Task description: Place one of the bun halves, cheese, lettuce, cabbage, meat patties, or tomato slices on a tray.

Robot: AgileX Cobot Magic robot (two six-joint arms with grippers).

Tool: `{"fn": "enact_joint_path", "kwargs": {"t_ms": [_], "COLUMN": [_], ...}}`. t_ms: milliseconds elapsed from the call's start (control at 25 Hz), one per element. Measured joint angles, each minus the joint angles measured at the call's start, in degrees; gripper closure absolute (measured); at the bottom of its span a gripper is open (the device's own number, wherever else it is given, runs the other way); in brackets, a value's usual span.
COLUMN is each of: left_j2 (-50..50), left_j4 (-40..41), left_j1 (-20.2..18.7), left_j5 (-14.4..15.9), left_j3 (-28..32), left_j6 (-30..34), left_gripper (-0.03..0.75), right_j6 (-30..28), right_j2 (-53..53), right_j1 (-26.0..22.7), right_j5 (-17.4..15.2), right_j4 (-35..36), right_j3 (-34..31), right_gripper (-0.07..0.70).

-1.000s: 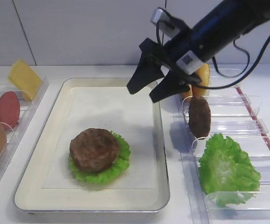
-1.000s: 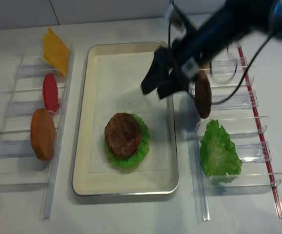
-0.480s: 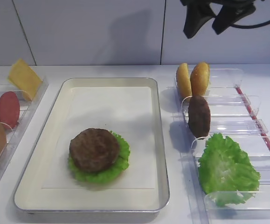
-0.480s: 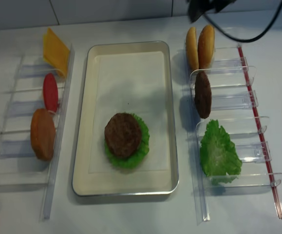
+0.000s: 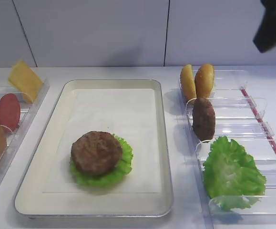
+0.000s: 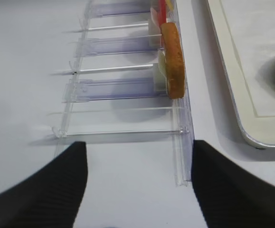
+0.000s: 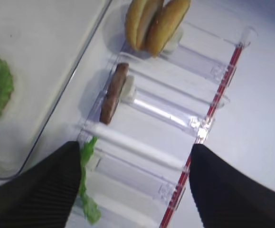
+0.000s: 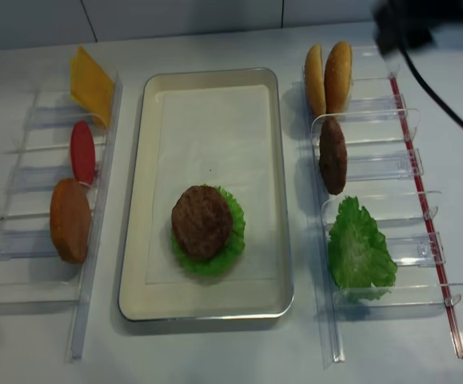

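Tray [image 5: 162, 143]: centre bench; patty [image 5: 96, 152] lying on lettuce [image 5: 124, 164], near end.
Right pincer [image 7: 135, 185]: mine, wide open, empty, high over right racks.
Bun halves [image 7: 154, 23]: far-right, on edge, ahead of my right pincer; right arm nearer.

Bright, even overhead light is washing everything out a bit. The tray [image 5: 161, 143] is throwing only soft shadows, the clear racks [image 7: 175, 114] are catching glare, and both wrist views are looking slightly blurry.
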State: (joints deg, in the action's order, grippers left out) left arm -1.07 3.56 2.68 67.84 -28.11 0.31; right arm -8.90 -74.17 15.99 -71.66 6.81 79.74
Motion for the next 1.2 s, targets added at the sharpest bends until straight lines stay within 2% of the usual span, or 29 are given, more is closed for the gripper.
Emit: {"fn": "enact_joint_path", "kwargs": {"t_ms": [160, 280, 400, 560, 760, 880, 1000, 1200], "left_j2": [0.0, 0.0, 0.0, 0.0, 0.0, 0.0, 0.0, 0.0], "left_j4": [0.0, 0.0, 0.0, 0.0, 0.0, 0.0, 0.0, 0.0], "left_j1": [0.0, 0.0, 0.0, 0.0, 0.0, 0.0, 0.0, 0.0], "left_j5": [0.0, 0.0, 0.0, 0.0, 0.0, 0.0, 0.0, 0.0], "left_j3": [0.0, 0.0, 0.0, 0.0, 0.0, 0.0, 0.0, 0.0], "left_j6": [0.0, 0.0, 0.0, 0.0, 0.0, 0.0, 0.0, 0.0], "left_gripper": [0.259, 0.259, 0.259, 0.259, 0.259, 0.259, 0.259, 0.259], "right_j6": [1.5, 3.9, 4.9, 5.1, 5.1, 5.1, 5.1, 5.9], "right_j2": [14.0, 24.6, 33.9, 43.1, 53.3, 59.3, 65.2, 74.0], "right_j1": [0.0, 0.0, 0.0, 0.0, 0.0, 0.0, 0.0, 0.0], "right_j5": [0.5, 3.5, 5.6, 5.9, 5.8, 4.6, 2.8, 2.7], "right_j4": [-0.2, -0.9, -1.2, -2.7, -3.9, -4.2, -5.8, -7.1], "right_j3": [-13.0, -22.3, -30.5, -38.7, -45.6, -48.7, -50.4, -50.6], "right_gripper": [0.133, 0.133, 0.133, 0.133, 0.133, 0.133, 0.133, 0.133]}}
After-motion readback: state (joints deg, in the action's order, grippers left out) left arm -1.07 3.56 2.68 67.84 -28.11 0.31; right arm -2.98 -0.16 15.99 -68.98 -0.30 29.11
